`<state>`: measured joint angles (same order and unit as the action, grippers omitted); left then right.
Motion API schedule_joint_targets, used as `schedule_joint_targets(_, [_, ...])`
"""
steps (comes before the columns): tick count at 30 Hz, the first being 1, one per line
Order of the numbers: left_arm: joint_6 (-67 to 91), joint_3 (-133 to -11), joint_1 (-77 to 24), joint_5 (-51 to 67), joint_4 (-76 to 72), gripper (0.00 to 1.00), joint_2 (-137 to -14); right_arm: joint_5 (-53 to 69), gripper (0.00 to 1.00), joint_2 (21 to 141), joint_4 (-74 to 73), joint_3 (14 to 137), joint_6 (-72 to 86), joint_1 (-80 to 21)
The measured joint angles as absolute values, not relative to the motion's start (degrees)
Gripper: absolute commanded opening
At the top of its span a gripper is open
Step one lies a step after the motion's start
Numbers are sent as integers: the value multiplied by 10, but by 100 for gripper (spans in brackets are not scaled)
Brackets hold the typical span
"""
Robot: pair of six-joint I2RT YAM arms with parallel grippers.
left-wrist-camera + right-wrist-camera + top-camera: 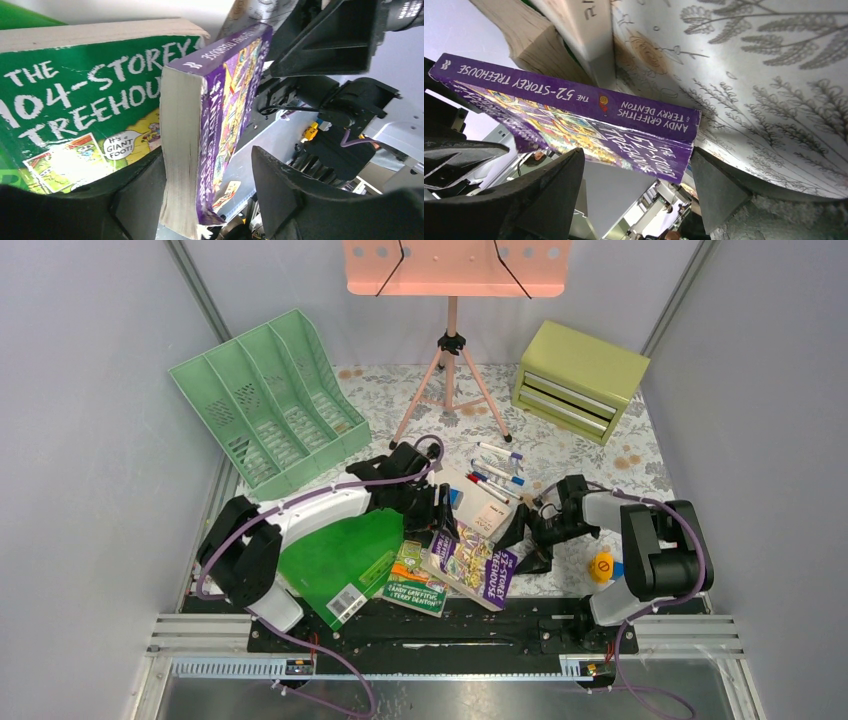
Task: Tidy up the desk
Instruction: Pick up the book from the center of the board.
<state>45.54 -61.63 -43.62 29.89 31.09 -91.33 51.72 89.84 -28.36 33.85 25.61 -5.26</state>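
Ferns and orange flowers pattern the surface (570, 455), which fills the space between the grey side walls (90, 440), beyond the black rail (430, 625) where both arms are bolted. At its far left corner a mint-green file rack (265, 400) leans tilted back. Toward the near edge, left of middle, lies a green folder (340, 560). Next to it on the right a green book (415, 580), titled The 104-Storey Treehouse, lies at the near edge, with a purple book (470, 570), The 52-Storey Treehouse, just beside it. The left claw (207, 160) stands spread astride the purple book's end: one finger (140, 185) sits by the page edges, the other stands clear of the cover. Behind the books lie a white notepad (480, 505) and a cluster of markers (497, 470), and farther back stands a pink music stand (452, 370). The right claw (636, 165) is spread wide at the purple book's right-hand corner, the spine crossing the gap; whether its fingers (549, 190) touch the book cannot be told. A small yellow object (600, 567) lies near the right edge, and an olive-green drawer chest (580, 375) sits at the far right corner.
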Motion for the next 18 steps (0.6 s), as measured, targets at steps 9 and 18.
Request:
schedule_joint_targets(9, [485, -634, -435, 328, 273, 39, -897, 533, 84, 872, -262, 338, 271, -53])
schedule_joint_targets(18, [459, -681, -435, 312, 312, 0, -901, 530, 86, 829, -267, 339, 276, -53])
